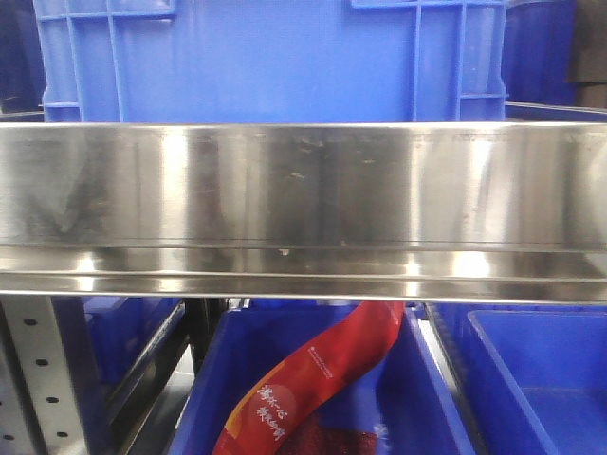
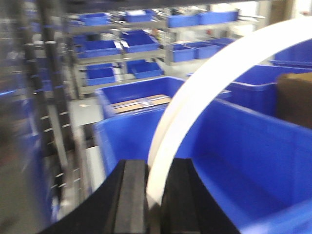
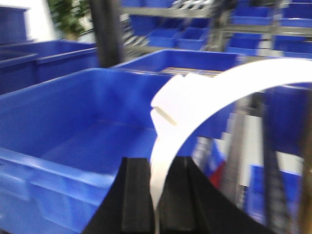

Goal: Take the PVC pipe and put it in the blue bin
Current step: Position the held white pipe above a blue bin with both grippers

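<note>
— Where is the white pipe held?

— It is pinched by the left claw (image 2: pixel 155 183). The white pipe (image 2: pixel 195 92) is seen coming up from between the black pads and bending over to the right. A blue bin (image 2: pixel 253 141) is spread out just ahead, under the bend. Only bare blue is seen inside it. In the bin behind (image 2: pixel 136 90), something flat and brown is kept.

— And the right claw?

— The right claw (image 3: pixel 155 187) is pressed on a white curved piece (image 3: pixel 204 87), bent to the right the same way. It cannot be told whether one pipe is held at both ends or two are held. A blue bin (image 3: pixel 73 97) is seen to its left, with nothing seen on its floor.

— So what is needed next?

— Likely the pipe must be brought over the bin and let go. The left claw seems better placed, since its bin lies straight ahead.

— What is seen from the front?

— No arm. A steel shelf (image 1: pixel 303 190) is stretched across, and a red strip (image 1: pixel 313 379) is kept in the bin below (image 1: pixel 417 398).
</note>
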Controlling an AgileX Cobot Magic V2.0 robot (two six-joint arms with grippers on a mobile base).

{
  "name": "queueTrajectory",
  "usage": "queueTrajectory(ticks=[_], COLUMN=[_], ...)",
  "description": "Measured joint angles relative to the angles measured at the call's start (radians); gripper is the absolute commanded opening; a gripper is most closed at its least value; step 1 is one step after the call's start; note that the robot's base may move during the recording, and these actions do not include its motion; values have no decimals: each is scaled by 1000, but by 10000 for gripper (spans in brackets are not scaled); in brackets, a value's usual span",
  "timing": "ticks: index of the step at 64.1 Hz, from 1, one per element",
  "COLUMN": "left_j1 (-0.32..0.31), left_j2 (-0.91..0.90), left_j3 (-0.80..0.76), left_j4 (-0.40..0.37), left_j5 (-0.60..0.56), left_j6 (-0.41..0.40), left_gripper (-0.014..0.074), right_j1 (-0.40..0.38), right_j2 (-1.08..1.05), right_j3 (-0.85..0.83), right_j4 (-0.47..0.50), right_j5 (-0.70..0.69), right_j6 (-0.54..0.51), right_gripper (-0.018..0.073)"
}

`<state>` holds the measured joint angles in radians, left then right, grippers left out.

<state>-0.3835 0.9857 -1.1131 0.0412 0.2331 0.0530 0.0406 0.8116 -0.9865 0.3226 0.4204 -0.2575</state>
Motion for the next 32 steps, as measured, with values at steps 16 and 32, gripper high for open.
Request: queueTrajectory(ticks=[16, 32], left_j1=[-14, -14], left_j2=[295, 531], left_j3=[-305, -500], left_j4=[-47, -83], left_j5=[108, 167], left_j6=[0, 0], left_gripper=[-111, -111], right_j1=[142, 197], right_j2=[304, 556], right_j3=[-191, -360], right_j4=[6, 7], right_j5=[-58, -45], right_j6=[-12, -13], right_gripper=[-167, -167])
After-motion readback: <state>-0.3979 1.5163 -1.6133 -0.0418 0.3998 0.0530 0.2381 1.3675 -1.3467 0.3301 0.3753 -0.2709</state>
